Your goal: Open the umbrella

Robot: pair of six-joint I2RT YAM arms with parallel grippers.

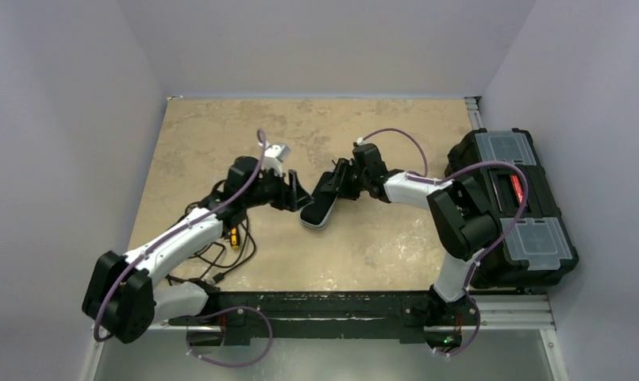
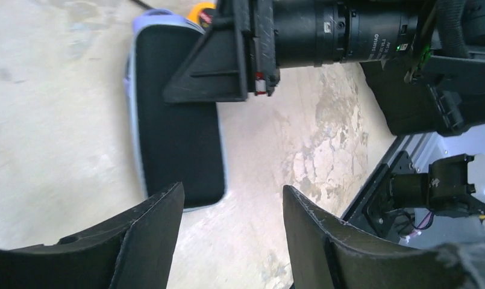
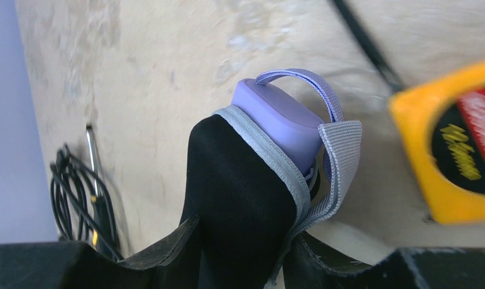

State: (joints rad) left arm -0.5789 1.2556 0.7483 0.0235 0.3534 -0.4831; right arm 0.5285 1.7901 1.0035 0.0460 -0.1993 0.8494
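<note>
While still folded, the umbrella sits near the middle of the worktop, its lavender handle poking out of the black fabric. The right gripper is clamped on that black body. The left gripper stands open just left of it, holding nothing. A yellow case, probably a tape measure, lies near the handle, and a cable lies further left.

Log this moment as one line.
umbrella: folded | right tool: clamped on umbrella | left tool: open, empty, beside umbrella
</note>
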